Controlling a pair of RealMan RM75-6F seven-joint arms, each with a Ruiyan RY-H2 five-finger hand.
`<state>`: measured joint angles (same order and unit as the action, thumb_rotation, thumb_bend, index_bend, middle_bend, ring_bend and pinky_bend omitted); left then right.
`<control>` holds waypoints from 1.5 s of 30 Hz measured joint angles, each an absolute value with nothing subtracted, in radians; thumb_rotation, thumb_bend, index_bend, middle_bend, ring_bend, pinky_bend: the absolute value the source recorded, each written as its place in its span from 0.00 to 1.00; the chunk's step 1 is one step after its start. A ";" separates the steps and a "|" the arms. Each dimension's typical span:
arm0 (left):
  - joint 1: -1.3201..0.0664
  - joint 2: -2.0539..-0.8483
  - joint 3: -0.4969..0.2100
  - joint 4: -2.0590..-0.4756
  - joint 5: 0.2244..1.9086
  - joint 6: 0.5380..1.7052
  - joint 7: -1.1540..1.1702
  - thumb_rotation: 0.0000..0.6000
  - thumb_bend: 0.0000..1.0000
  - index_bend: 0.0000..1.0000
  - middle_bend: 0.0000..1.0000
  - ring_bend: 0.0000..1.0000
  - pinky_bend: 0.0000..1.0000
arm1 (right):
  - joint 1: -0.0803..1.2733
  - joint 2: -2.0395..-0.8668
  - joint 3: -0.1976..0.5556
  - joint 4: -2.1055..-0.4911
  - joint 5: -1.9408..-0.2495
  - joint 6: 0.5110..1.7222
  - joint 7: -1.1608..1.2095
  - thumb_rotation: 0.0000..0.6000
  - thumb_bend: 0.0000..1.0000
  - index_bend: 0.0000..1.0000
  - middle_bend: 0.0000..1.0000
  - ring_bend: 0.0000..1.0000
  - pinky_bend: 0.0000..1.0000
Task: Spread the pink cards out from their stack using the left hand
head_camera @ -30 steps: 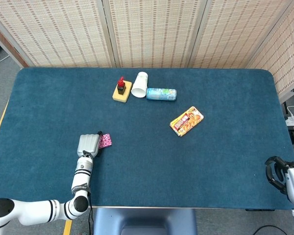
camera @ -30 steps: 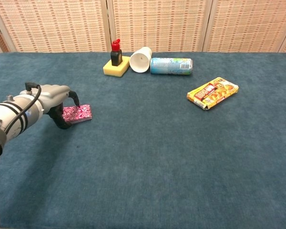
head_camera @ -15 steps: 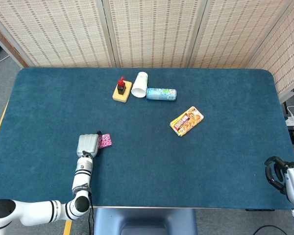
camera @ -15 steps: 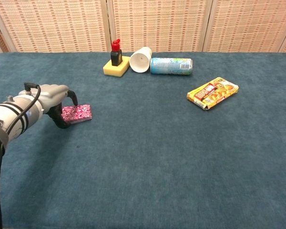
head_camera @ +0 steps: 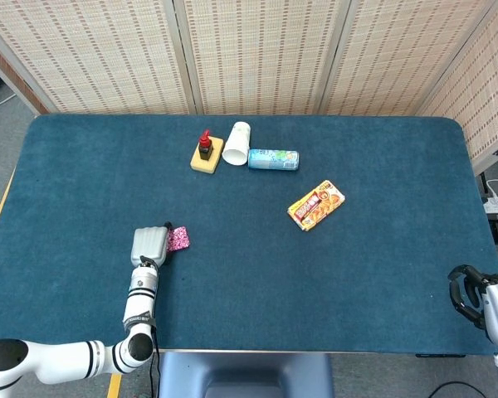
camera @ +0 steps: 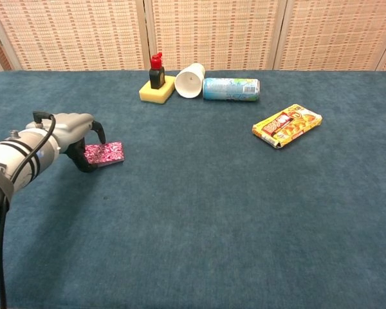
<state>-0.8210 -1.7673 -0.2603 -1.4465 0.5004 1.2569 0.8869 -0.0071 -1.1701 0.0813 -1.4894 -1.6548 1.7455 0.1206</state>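
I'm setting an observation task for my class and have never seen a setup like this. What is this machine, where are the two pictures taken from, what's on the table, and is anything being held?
This is a robot with two arms, each ending in a hand with fingers, steered remotely by a person. One picture looks down from its head, the other looks forward from its chest.

On the blue table lie a stack of pink cards, a yellow sponge with a small red-capped bottle on it, a white cup on its side, a blue can on its side, and a yellow snack packet.

The left hand rests its fingertips on the cards' left edge; they are still stacked. The right hand waits at the table's near right corner, holding nothing, its fingers curled.
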 measured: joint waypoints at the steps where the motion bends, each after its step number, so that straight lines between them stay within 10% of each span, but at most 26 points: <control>1: -0.820 -1.769 -0.260 -1.446 0.502 1.257 0.887 1.00 0.33 0.31 1.00 1.00 1.00 | -0.007 -1.170 0.081 -1.489 -1.655 1.745 0.121 1.00 0.50 0.97 0.91 0.87 0.87; 17: -0.780 -1.751 -0.248 -1.467 0.621 1.281 0.802 1.00 0.36 0.54 1.00 1.00 1.00 | -0.007 -1.169 0.082 -1.488 -1.653 1.746 0.127 1.00 0.50 0.97 0.91 0.87 0.87; 39: -0.630 -1.529 -0.108 -1.316 0.853 1.116 0.508 1.00 0.36 0.56 1.00 1.00 1.00 | -0.006 -1.171 0.083 -1.491 -1.652 1.745 0.121 1.00 0.50 0.97 0.91 0.87 0.87; 45: -0.614 -1.554 -0.106 -1.179 0.882 1.043 0.438 1.00 0.36 0.40 1.00 1.00 1.00 | -0.004 -1.170 0.083 -1.493 -1.649 1.738 0.117 1.00 0.50 0.97 0.91 0.87 0.87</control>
